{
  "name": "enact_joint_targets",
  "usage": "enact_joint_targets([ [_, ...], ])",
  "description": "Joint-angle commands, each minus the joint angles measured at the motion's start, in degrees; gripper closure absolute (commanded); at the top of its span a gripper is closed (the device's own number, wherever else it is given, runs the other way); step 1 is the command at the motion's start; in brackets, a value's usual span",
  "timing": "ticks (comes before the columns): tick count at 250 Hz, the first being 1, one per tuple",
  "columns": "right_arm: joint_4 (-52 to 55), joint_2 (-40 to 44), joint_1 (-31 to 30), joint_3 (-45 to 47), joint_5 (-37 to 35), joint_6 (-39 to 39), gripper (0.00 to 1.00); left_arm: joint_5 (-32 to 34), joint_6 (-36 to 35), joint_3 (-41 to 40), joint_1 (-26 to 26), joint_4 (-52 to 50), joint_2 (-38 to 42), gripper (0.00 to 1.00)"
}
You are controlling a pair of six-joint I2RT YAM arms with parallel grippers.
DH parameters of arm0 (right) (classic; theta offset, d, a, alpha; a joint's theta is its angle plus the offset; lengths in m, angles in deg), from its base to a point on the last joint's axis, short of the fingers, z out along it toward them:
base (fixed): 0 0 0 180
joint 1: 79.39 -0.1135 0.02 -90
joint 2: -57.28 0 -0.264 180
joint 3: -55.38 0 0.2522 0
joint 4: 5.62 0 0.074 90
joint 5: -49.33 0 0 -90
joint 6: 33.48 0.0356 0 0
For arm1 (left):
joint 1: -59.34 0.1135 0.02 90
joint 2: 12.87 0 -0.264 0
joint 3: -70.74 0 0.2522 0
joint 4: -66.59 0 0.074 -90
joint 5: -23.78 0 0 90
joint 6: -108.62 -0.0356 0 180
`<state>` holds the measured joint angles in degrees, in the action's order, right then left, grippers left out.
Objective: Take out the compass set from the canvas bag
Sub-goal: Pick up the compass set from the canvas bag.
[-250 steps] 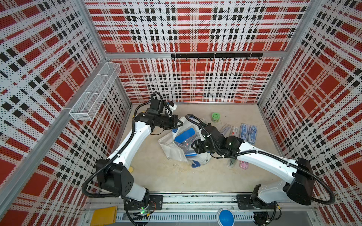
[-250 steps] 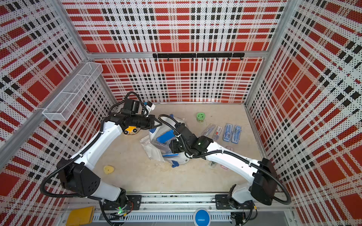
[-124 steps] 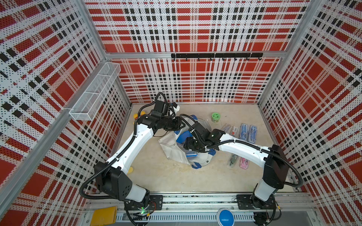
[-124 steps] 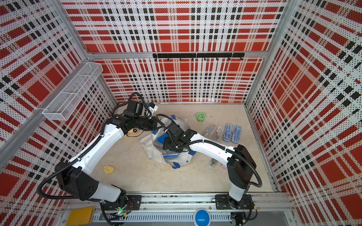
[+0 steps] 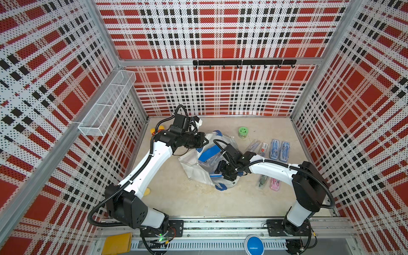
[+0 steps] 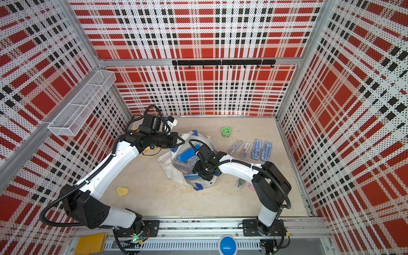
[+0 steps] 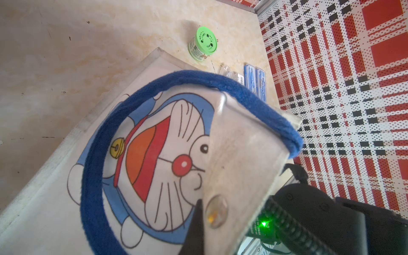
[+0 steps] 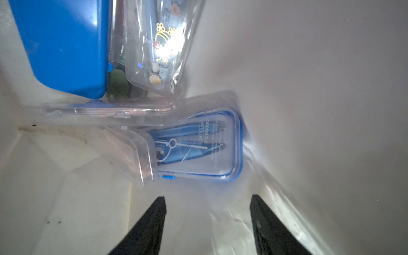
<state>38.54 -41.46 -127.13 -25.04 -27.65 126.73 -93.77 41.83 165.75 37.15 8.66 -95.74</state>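
Note:
The white canvas bag (image 5: 192, 163) (image 6: 167, 163) with blue handles lies mouth-up in the middle of the table. Its cartoon cat print (image 7: 154, 154) fills the left wrist view. My left gripper (image 5: 206, 141) (image 6: 182, 141) (image 7: 203, 220) is shut on the bag's rim and holds the mouth up. My right gripper (image 5: 220, 170) (image 6: 196, 171) (image 8: 208, 196) is inside the bag and open. Just ahead of its black fingers (image 8: 152, 227) lies the compass set (image 8: 198, 150), a clear case with a blue rim and a blue compass. Nothing is between the jaws.
Inside the bag are also a blue box (image 8: 64, 44) and clear cases (image 8: 159, 44). On the table right of the bag stand a green jar (image 5: 242, 132), two blue-rimmed cases (image 5: 279, 150), clear packs (image 5: 256, 145) and a pink case (image 5: 275, 183). A wire basket (image 5: 106, 106) hangs on the left wall.
My right arm folded in at the elbow and reached into the bag, and its jaws opened wider. The left gripper stayed in place on the bag's rim.

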Motion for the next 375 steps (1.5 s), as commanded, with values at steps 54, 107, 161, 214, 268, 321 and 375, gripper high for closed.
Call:
enact_joint_targets([
  [54,-8.8,-4.3,1.3,1.8,0.5,11.5,0.31,-1.3,0.9,-0.6,-0.6,3.3,4.2,1.00],
  [107,-15.2,-5.7,1.8,3.4,-0.2,14.3,0.41,-2.0,0.9,-1.2,-0.4,3.4,4.6,1.00],
  [161,-17.4,-5.9,2.5,3.1,-2.2,13.8,0.55,-2.5,0.9,-1.5,-0.3,3.3,5.0,1.00],
  [214,-18.0,-8.4,2.6,2.0,-1.7,13.5,0.65,-2.6,0.9,-1.5,-0.1,3.1,5.1,1.00],
  [268,-16.2,-7.4,2.6,1.0,-2.6,11.0,0.76,-2.0,1.2,-2.0,0.0,3.2,5.7,1.00],
  [321,-10.3,-3.3,2.6,-2.6,-4.3,3.5,0.81,-0.6,2.0,-2.3,1.1,3.6,5.1,1.00],
  [375,-5.0,2.3,2.2,-5.2,-5.7,-4.4,0.84,0.3,2.6,-2.0,3.2,4.0,4.0,1.00],
])
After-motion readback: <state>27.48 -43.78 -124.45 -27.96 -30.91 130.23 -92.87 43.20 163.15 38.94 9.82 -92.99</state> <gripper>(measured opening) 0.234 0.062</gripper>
